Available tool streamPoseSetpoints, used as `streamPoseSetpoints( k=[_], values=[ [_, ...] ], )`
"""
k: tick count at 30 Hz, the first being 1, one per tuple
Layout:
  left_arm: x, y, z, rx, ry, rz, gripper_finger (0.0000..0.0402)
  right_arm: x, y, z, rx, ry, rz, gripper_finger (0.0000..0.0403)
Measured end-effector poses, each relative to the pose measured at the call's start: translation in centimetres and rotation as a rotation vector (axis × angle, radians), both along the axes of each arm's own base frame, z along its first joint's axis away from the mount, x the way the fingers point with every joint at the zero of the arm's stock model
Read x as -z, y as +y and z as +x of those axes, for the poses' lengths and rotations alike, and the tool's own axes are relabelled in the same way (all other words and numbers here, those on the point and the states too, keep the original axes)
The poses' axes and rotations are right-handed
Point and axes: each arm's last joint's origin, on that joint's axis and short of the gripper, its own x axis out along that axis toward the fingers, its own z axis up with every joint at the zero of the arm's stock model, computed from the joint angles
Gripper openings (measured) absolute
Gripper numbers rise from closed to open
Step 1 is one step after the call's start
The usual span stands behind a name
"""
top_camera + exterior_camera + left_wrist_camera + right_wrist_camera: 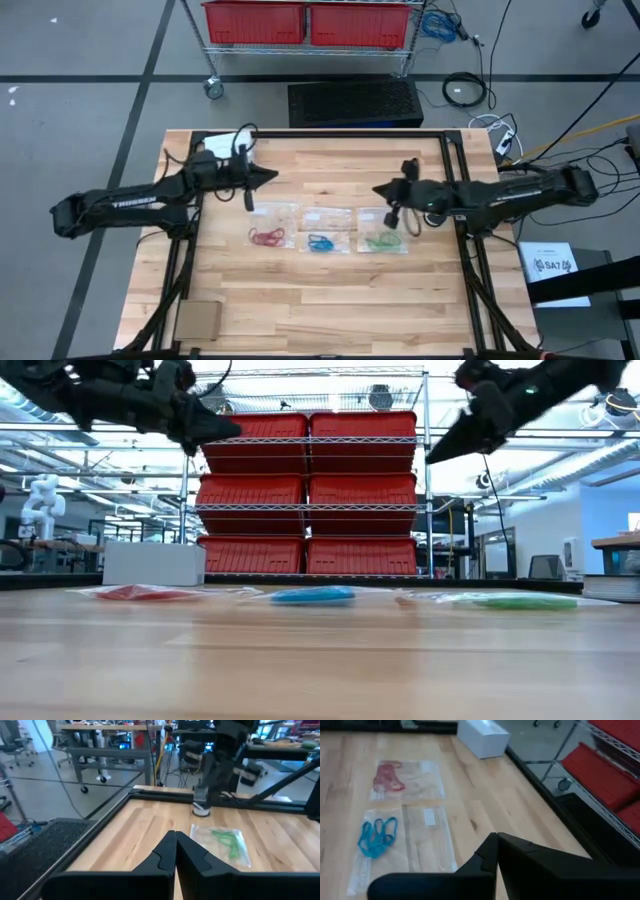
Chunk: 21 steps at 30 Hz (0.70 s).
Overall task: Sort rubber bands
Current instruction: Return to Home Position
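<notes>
Red, blue, green bands [321, 242] were noted bagged, beneath and between left gripper [268, 177] and right gripper [379, 190], both clenched empty; retreat was judged best kept high.

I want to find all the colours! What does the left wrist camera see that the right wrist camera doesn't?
Only the left wrist view shows the green rubber bands in a clear bag, with the right arm beyond them. Only the right wrist view shows the red rubber bands and the blue rubber bands, also bagged, plus a white box. Both show the wooden table and that arm's own gripper, shut and empty: the left gripper and the right gripper.
</notes>
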Motion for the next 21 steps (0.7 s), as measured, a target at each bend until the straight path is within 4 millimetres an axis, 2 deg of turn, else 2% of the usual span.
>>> streamPoseSetpoints(
  k=[4,7,10,16,21],
  values=[
    [0.4,-0.8,-1.8,-0.041,0.013,0.011,0.0011,0.3,-0.3,-3.1,0.018,-0.093,0.017,0.0000],
    [0.4,-1.3,-3.4,-0.088,-0.044,0.056,0.0011,0.4,-0.3,-5.5,0.013,-0.210,0.024,0.0000],
    [1.3,-1.7,-4.5,-0.114,-0.063,0.062,0.0011,0.9,-0.4,-7.5,0.000,-0.329,0.021,0.0000],
    [5.0,-1.9,-5.1,-0.142,0.022,-0.016,0.0011,2.0,-0.4,-9.8,-0.079,-0.497,-0.020,0.0000],
    [5.2,-2.2,-6.1,-0.168,-0.101,0.020,0.0011,2.5,-0.3,-11.8,-0.131,-0.608,-0.026,0.0000]
  ],
)
